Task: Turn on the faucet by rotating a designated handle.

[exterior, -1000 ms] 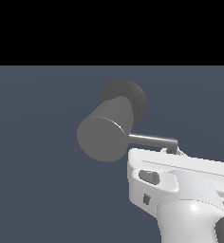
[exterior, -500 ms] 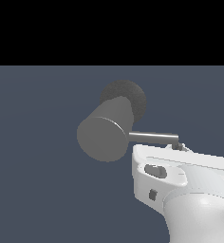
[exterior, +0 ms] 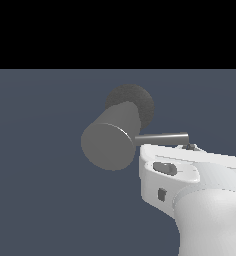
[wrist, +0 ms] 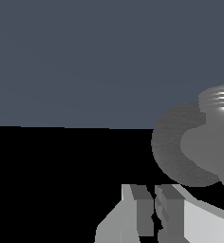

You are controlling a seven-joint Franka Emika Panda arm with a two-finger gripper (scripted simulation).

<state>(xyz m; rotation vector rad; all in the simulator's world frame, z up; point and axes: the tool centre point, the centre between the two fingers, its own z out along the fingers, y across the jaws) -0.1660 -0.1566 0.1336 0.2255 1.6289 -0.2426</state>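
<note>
Faucet point(exterior: 110, 145): thick matte cylinder on rough dark base, mid-scene. Handle point(exterior: 162, 137): thin shiny rod, likely rigid, slippery; best pushed near free tip for leverage. Gripper point(wrist: 152, 218): just beside handle, fingers nearly together, nothing clamped.

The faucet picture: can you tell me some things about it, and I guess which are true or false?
1. The faucet is a thick grey cylinder with a flat round end. True.
2. The handle is fatter than the cylinder. False: it is a thin rod, much slimmer.
3. The handle sticks out toward the exterior view's right. True.
4. The robot arm is bright red. False: it is white.
5. The gripper is near the faucet's dark rounded base in the wrist view. True.
6. The faucet's base is shiny gold. False: it is dark and rough-looking.
</note>
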